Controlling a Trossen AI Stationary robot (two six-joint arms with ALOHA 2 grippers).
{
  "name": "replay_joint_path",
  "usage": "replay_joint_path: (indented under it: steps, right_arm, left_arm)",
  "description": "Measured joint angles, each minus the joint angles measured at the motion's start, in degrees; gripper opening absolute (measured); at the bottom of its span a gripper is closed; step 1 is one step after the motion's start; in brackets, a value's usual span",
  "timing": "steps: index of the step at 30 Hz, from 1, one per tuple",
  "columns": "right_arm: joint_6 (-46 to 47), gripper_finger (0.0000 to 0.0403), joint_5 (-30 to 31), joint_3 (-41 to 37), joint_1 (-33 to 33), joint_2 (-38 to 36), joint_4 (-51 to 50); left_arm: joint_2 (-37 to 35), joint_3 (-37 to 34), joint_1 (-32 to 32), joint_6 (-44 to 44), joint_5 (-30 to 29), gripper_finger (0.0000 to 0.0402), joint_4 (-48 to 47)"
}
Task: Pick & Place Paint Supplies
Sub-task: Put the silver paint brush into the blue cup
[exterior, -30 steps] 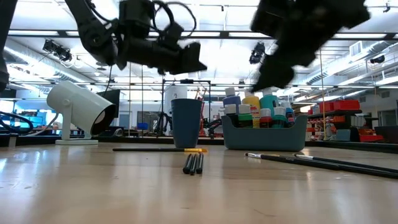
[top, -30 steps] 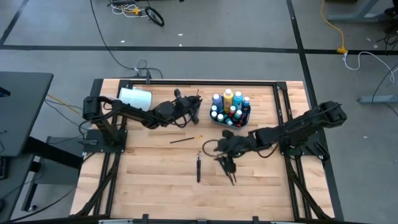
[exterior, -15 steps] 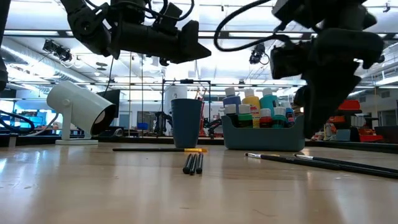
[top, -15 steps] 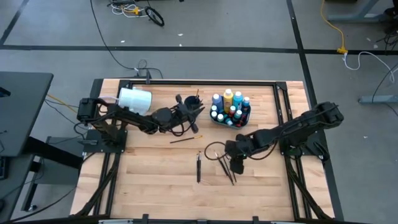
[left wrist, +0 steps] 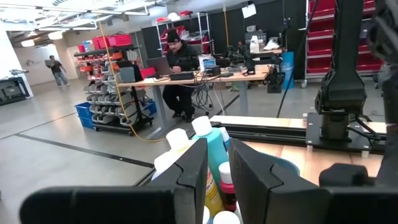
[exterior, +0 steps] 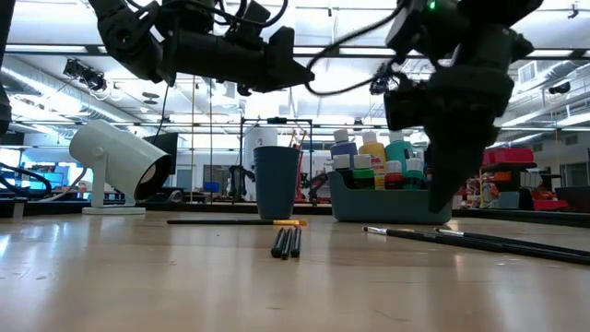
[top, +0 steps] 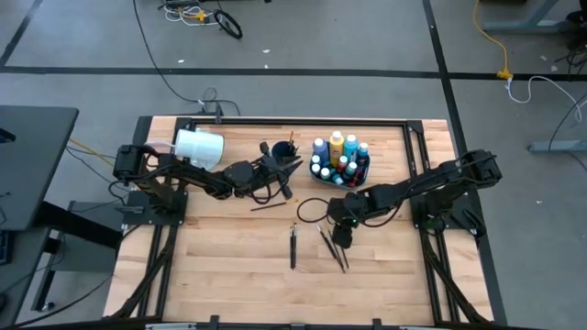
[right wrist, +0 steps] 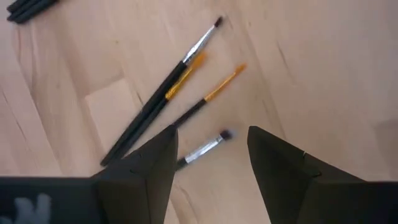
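Since half a second ago the right gripper (top: 341, 236) has shifted slightly toward the table's middle and now hangs over the loose paintbrushes (top: 332, 248); its fingers (right wrist: 283, 168) stand apart with nothing between them, and the brushes (right wrist: 168, 106) lie flat on the wood just beyond the tips, fanned side by side, two with orange tips; the left gripper (top: 286, 170) has barely moved, held above the table beside the blue cup (top: 280, 149), its fingers (left wrist: 194, 171) nearly together with a narrow gap, nothing gripped; the paint bottles (top: 339, 156) stand packed upright in the blue caddy (exterior: 392, 198); a bundle of dark brushes (top: 293, 247) and one single brush (top: 273, 205) lie apart on the boards; from table height the right arm hides part of the caddy, and the brush handles run out of frame; the wooden table (top: 220, 266) carries a white cylinder (top: 199, 146) at its far left; beyond it a workshop with shelving, desks and a seated person (left wrist: 180, 68).
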Motion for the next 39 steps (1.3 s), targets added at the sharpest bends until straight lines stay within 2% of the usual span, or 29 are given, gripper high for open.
replay_joint_path:
  steps: [8, 17, 30, 36, 39]
  right_arm:
    - [0.10, 0.0196, -0.75, -0.04, -0.27, 3.99, -0.69]
    - [-1.25, 0.0188, 0.99, 0.11, -0.31, 5.13, -0.61]
    - [-1.32, 0.0050, 1.70, 0.02, -0.46, 5.29, -0.31]
    - [-1.88, 0.0009, 1.52, 0.01, -0.49, 5.34, -0.07]
    - [-5.38, 0.0005, 0.83, -0.04, -0.49, 4.90, -0.10]
  left_arm:
    - [0.00, -0.04, 0.00, 0.00, 0.68, 0.0075, -0.37]
    - [0.00, -0.04, 0.00, 0.00, 0.70, 0.0075, -0.41]
    - [0.00, -0.04, 0.00, 0.02, 0.70, 0.0075, -0.41]
    - [0.00, -0.04, 0.00, 0.02, 0.67, 0.0075, -0.41]
    - [0.00, -0.04, 0.00, 0.02, 0.67, 0.0075, -0.41]
